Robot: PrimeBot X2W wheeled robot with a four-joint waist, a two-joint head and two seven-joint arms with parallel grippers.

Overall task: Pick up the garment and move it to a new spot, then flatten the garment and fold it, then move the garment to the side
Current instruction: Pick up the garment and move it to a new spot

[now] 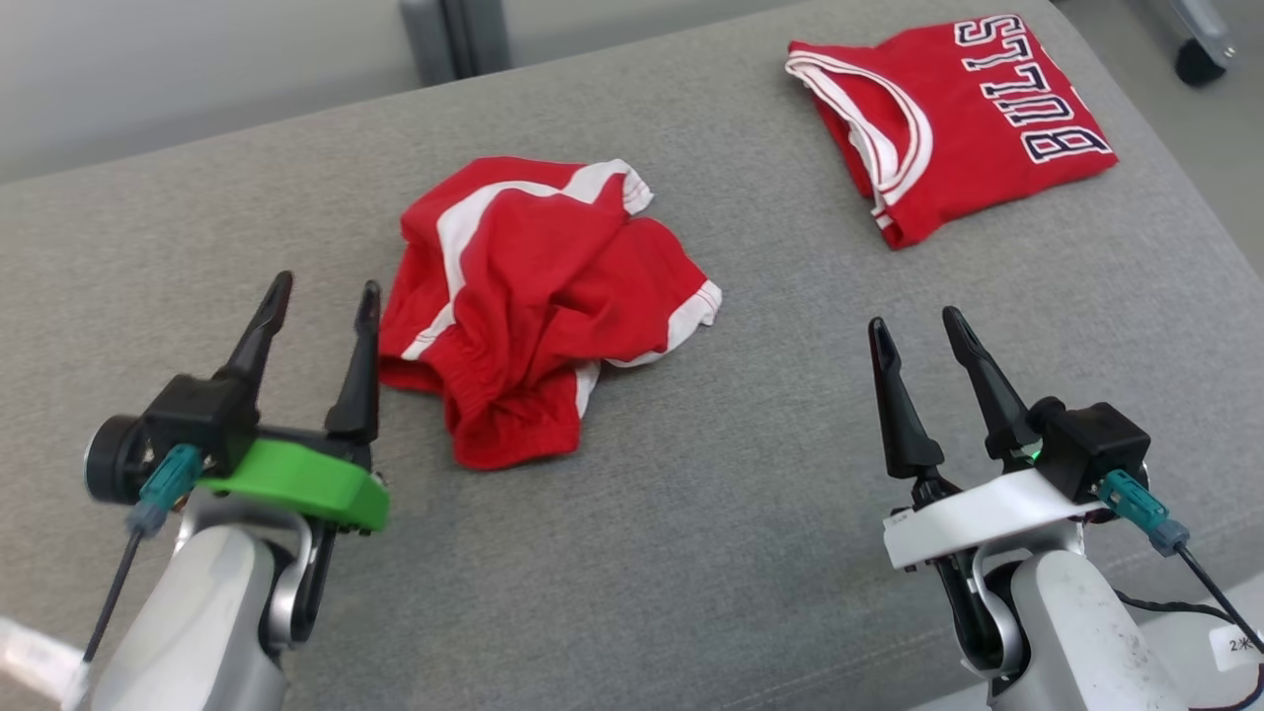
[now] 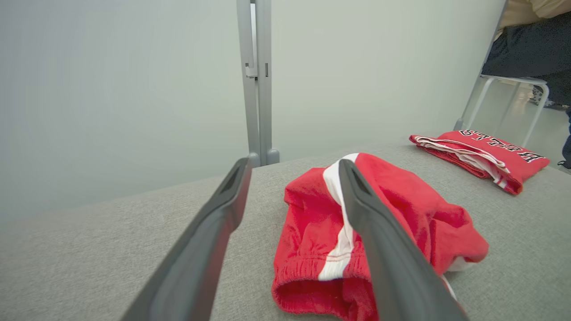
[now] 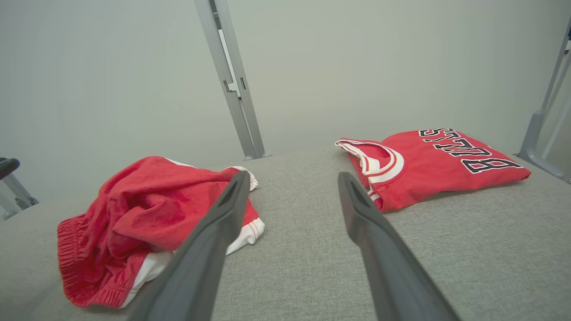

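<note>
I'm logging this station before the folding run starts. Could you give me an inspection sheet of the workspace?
Surface: grey fabric surface, flat, no stains seen.
Job's things: red shorts with white stripes, crumpled in a heap, not held.
Clutter: BULLS jersey, red, folded, at the far right, apart from the shorts.
Grippers: left gripper open and empty, just beside the shorts; right gripper open and empty, in front of the jersey.
Cables: left cable and right cable, each with a teal plug at the wrist, hanging away from the cloth.
Surroundings: pale wall, grey metal post, white stool.
</note>
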